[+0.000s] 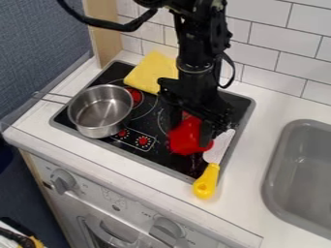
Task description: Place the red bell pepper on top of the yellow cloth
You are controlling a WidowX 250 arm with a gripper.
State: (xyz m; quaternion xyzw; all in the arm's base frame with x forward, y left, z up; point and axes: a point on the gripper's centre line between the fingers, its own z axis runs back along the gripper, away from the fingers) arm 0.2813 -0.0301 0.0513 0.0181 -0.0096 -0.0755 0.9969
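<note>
The black gripper (190,131) hangs down over the right half of the stove, at the red bell pepper (186,139). It covers the pepper's upper part, and whether it holds the pepper cannot be told. The pepper is at the stove's front right, close to the white blade of a yellow-handled knife. Behind and to the left, the folded yellow cloth (151,72) lies across the stove's back edge, with its right side close to the arm.
A metal pot (100,111) stands on the stove's left side, its handle pointing left. The knife's yellow handle (206,181) extends over the front edge of the stove (145,158). A grey sink (300,169) is at the right, and a tiled wall (271,43) rises behind.
</note>
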